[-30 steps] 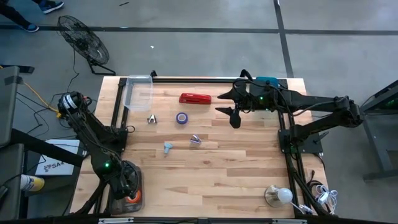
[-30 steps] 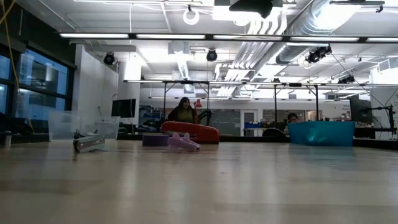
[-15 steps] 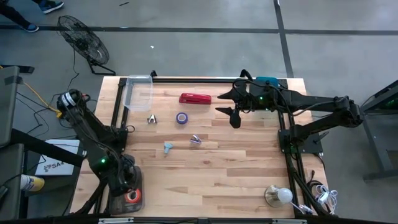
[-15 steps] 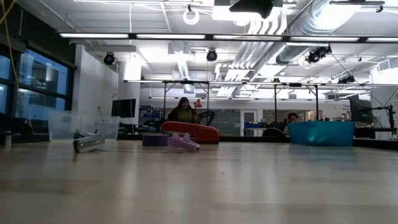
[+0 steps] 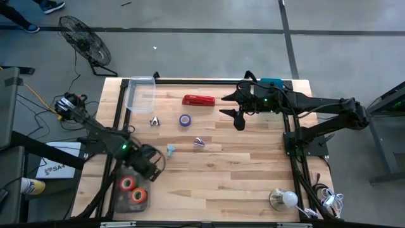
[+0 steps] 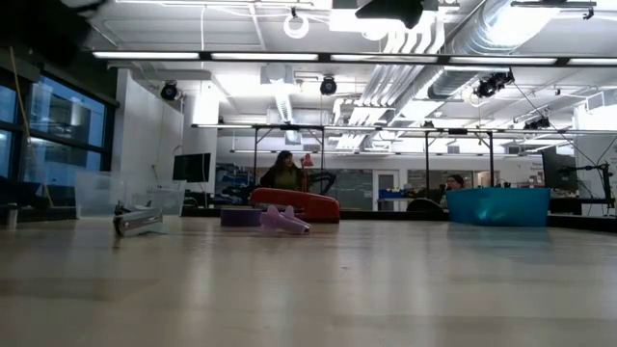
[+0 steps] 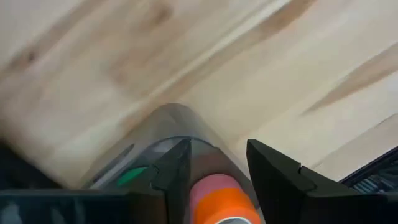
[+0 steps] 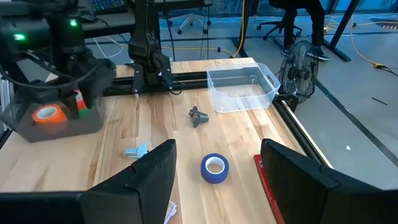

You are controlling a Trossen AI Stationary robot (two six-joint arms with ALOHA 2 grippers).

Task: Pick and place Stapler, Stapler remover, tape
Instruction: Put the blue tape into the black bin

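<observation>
Stapler point(image 5: 199, 100) red; no legible writing

Clear plastic bin point(image 5: 140, 93) at far tabletop point(image 5: 240, 171) corner, well apart from left end effector point(image 5: 152, 166), across tabletop from right end effector point(image 5: 235, 111). Grey tray point(image 5: 130, 192) just beside left end effector, at tabletop's near edge. Black fan point(image 5: 85, 41) on floor beyond bin. Teal box point(image 5: 273, 82) behind right end effector. Lamp bulb point(image 5: 285, 199) at near corner, right side.
</observation>
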